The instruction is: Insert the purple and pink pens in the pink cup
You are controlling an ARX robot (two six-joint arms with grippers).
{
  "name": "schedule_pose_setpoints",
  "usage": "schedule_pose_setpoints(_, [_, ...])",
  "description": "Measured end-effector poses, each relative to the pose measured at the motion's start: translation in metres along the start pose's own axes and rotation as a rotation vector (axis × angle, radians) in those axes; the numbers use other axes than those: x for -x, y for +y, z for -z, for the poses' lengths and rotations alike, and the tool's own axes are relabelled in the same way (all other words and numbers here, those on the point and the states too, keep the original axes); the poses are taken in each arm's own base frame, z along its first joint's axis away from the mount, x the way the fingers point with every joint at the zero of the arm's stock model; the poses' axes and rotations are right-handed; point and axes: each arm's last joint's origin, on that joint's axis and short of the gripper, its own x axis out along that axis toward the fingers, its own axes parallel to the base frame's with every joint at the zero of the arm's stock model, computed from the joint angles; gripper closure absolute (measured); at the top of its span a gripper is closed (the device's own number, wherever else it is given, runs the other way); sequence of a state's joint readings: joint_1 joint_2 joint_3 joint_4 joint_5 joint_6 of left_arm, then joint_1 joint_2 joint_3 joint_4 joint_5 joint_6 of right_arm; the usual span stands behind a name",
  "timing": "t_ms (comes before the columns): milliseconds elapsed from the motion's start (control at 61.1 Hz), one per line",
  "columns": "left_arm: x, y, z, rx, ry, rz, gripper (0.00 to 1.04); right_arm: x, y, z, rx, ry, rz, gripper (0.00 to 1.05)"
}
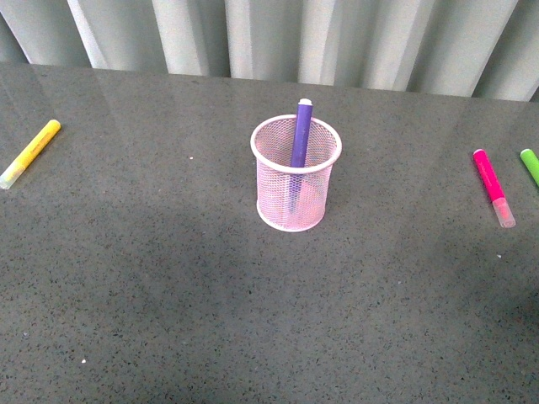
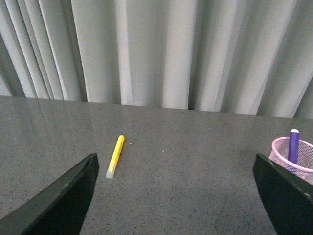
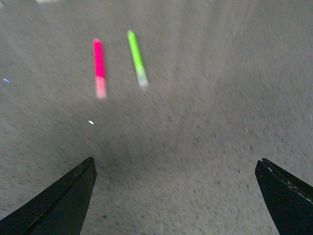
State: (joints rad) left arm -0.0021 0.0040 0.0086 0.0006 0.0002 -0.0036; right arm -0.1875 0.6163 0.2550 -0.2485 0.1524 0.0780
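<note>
Pink cup (image 1: 274, 195): upright mid-table, somewhat nearer the far edge than the near edge, well apart from every loose marker. Wire-mesh wall, solid rim.
Cup contents: one item, the purple pen (image 1: 301, 135). It stands nearly upright, leaning on the far side of the rim, with its pale end above the rim.
Pink pen (image 1: 493, 187): flat on the table near the right edge, outside the cup and well apart from it. Its pale cap points to the near edge.
Green marker (image 1: 530, 166): at the right edge, just beside the pink pen but not touching it, and roughly parallel to it.
Yellow marker (image 1: 30, 153): flat near the left edge, set at an angle, well apart from the cup.
Markings: any print on the barrels is too small to read.
Backdrop: pleated grey curtain (image 1: 278, 38) behind the far edge.
Table (image 1: 168, 286): dark speckled grey top.
Left gripper (image 2: 175, 159): jaws spread wide, nothing between them, facing the yellow marker, with the cup off to one side.
Right gripper (image 3: 176, 160): jaws spread wide, holding nothing, above the table short of the pink pen and green marker. This view is blurred.
</note>
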Motion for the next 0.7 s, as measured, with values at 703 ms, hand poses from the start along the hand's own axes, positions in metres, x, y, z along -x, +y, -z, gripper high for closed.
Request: schedule_pose_setpoints(703, [0.000, 0.000, 0.000, 0.000, 0.000, 0.000, 0.07, -0.169, 0.054, -0.091, 0.194, 0.164, -0.091, 0.07])
